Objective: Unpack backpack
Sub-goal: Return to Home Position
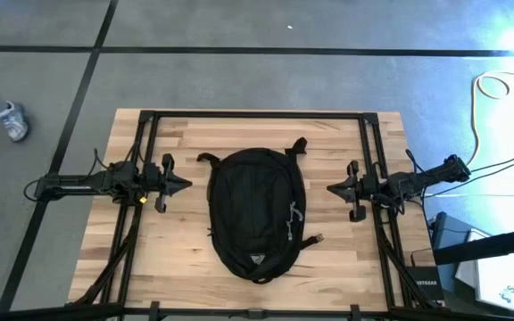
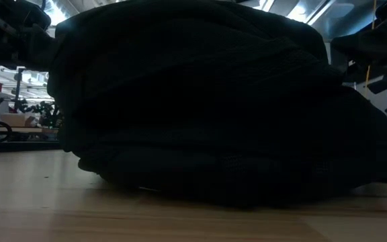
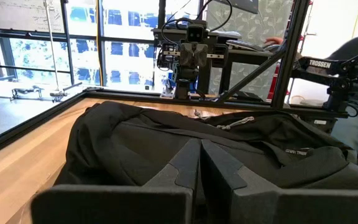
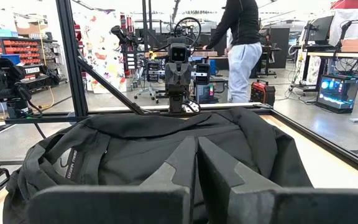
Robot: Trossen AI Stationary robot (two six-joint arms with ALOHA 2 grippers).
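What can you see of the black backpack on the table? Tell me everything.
The backpack is black fabric, a rounded oval, lying flat on the wooden table. Its straps poke out at the far end, silver zipper pulls hang on its right side, and a pale logo sits near the near end. The left end effector and right end effector, both shut, flank it without touching.

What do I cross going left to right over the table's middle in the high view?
Left gripper → backpack → right gripper. Both grippers are shut and clear of the backpack.
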